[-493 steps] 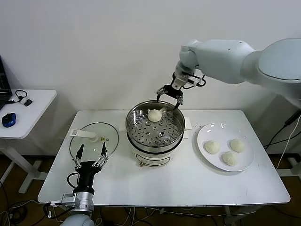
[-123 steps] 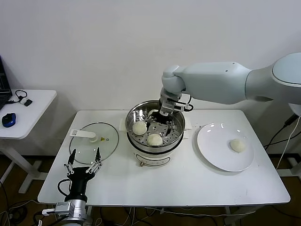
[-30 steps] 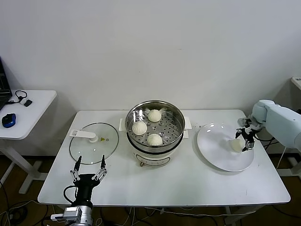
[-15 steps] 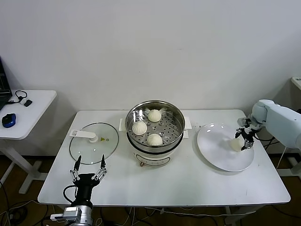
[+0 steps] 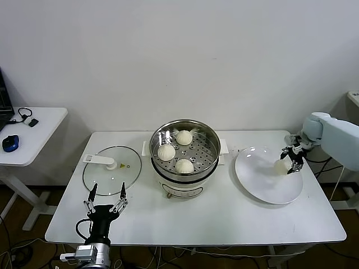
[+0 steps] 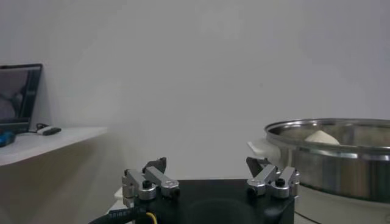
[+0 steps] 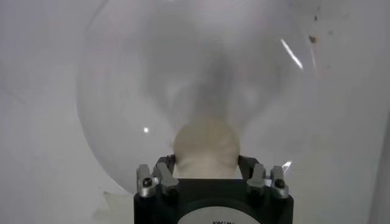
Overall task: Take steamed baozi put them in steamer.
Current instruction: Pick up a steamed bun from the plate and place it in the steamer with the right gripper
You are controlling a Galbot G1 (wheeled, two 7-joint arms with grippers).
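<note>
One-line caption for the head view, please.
Right pincer shut on the last baozi above the plate; three baozi sit in the steamer.

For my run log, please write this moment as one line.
right gripper: shut on last baozi, above plate | steamer: three baozi inside | left gripper: open, idle near lid

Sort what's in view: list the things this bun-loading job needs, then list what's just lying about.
Part of the job:
three baozi in the steamer
the fourth baozi, held by the right gripper above the white plate
the steamer

Lying about:
glass lid on the table
left gripper, parked open
side desk with mouse
</note>
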